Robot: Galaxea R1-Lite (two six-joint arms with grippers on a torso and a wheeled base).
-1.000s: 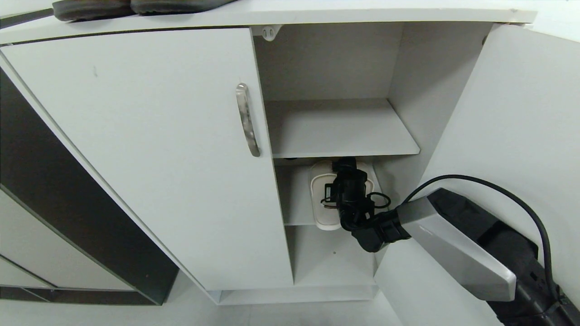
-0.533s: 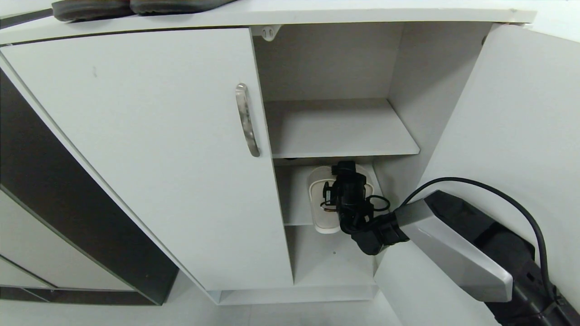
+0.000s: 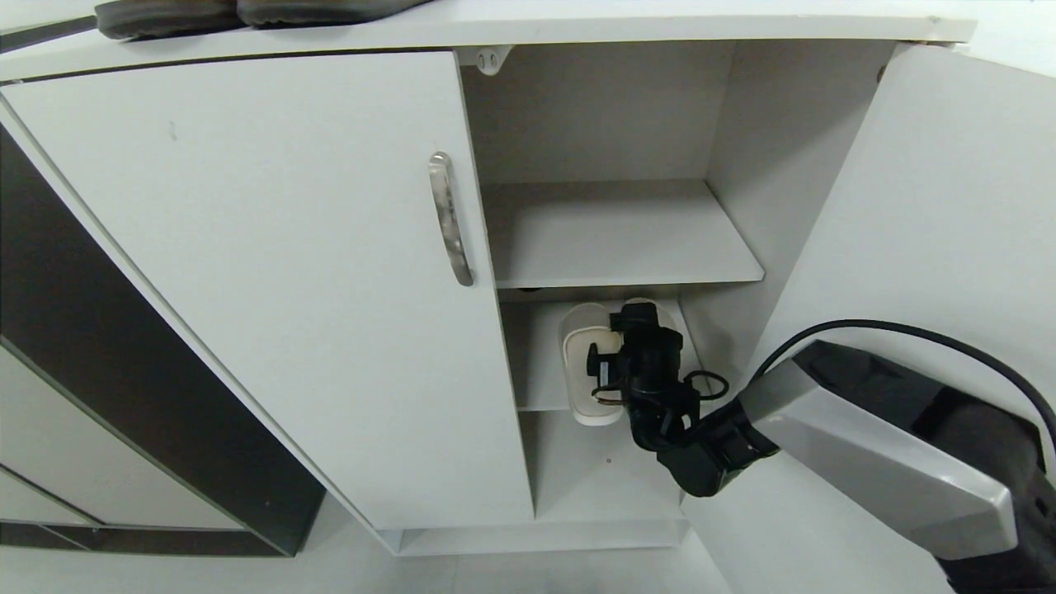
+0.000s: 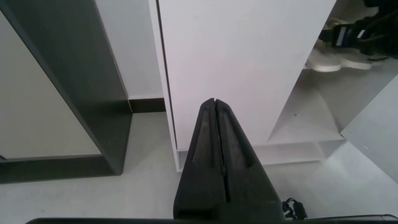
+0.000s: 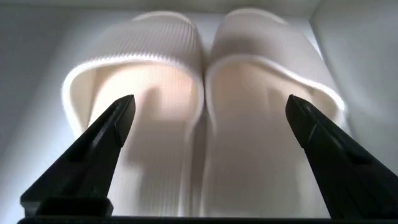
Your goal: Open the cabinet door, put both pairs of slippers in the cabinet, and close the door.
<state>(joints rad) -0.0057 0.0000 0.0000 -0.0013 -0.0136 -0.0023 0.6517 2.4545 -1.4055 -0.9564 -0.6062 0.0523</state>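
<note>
Jaws spread wide, the right gripper faces the cream slippers sitting on the middle shelf; left gripper jaws pressed together.

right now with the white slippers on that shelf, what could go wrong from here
The heels of the white slippers seem to overhang the shelf edge, and the open fingers of the right gripper sit close in front of them; a crooked move could knock them off. The dark slippers lie on the cabinet top, so shutting the door now would leave them out.
</note>
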